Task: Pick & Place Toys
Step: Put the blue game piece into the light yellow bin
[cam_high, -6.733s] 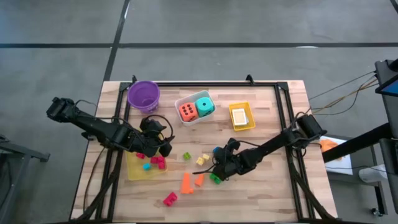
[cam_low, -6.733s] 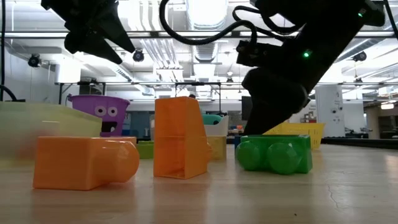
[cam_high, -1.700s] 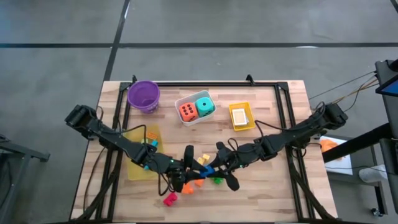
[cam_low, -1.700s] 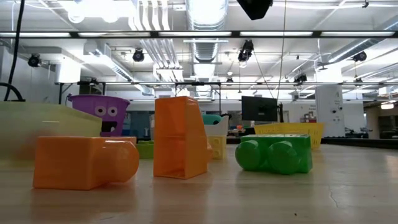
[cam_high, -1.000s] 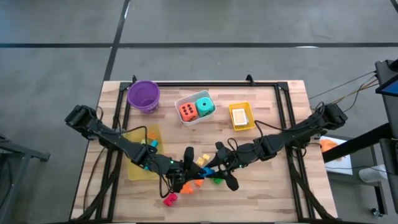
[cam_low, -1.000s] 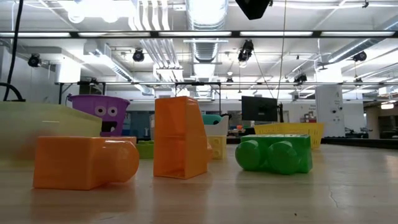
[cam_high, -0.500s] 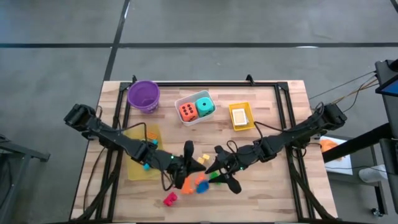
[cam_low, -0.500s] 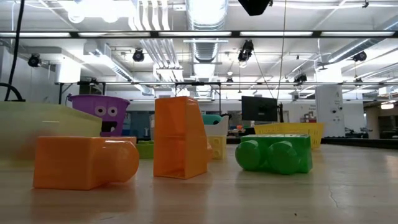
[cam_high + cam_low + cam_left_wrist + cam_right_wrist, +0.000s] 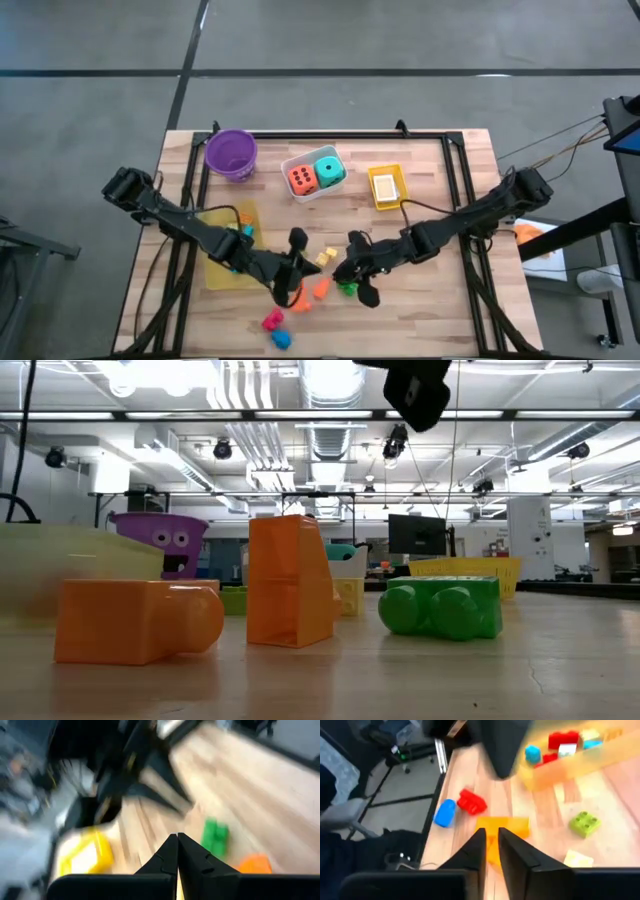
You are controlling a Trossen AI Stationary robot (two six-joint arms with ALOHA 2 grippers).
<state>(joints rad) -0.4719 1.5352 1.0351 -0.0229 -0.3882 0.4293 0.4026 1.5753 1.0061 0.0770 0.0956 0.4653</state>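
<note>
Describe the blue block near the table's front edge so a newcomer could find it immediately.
Start at the wooden table and go to its front edge. There, beside a red block, lies the blue block, the only blue piece among the loose toys and the one nearest the edge.

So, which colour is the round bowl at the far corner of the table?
Purple bowl; the high view shows it best.

Wooden surface [image 9: 430,170] stood on grey floor [image 9: 400,35]; strip lights [image 9: 560,426] and ducts [image 9: 325,420] lined the ceiling.
</note>
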